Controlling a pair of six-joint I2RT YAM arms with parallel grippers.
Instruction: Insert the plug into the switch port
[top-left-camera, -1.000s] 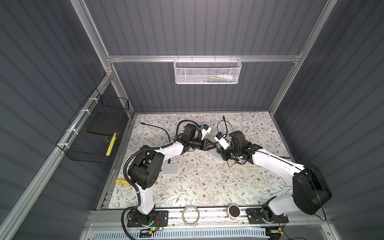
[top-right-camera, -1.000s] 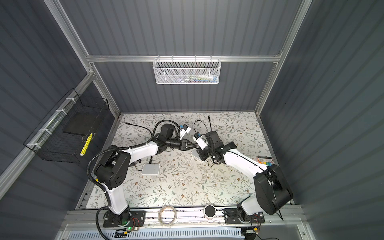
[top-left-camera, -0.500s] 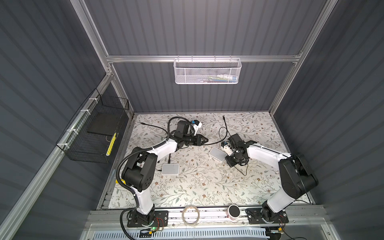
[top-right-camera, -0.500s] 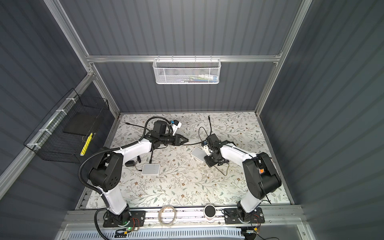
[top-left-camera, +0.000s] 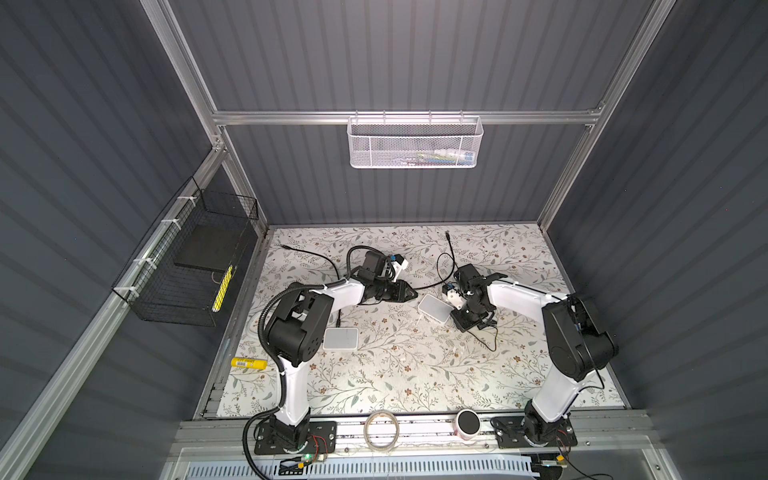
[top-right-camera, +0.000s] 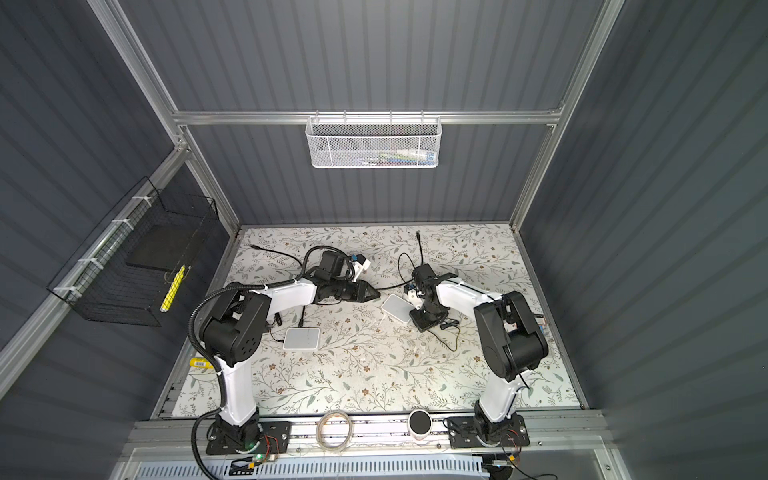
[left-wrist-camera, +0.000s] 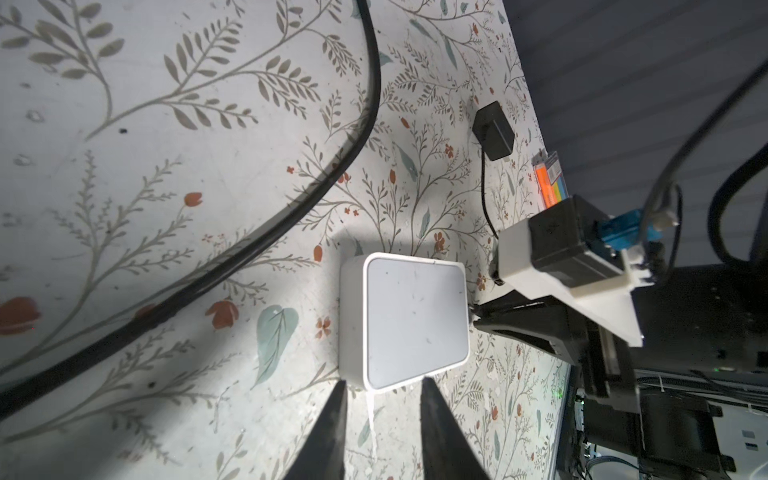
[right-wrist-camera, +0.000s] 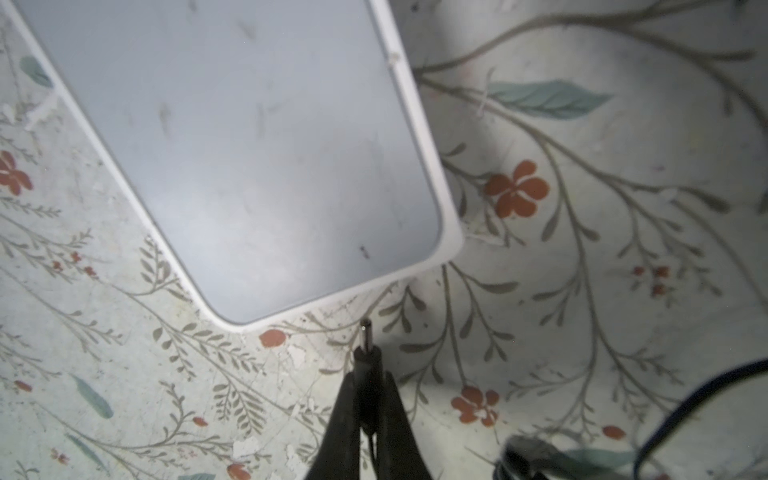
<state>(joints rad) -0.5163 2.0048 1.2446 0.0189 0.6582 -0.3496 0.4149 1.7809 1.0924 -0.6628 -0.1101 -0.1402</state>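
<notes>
Black barrel plug (right-wrist-camera: 368, 345), pinched in the closed right jaws, points lengthwise at the white rectangular switch (top-left-camera: 434, 308) just at its 4 o'clock from above; left jaws, slightly parted, hold nothing.

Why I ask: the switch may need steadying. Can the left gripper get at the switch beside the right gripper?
Probably yes: the left gripper, jaws apart, points at that switch from close by, nothing between. The right gripper, shut on the plug, is at another side.
</notes>
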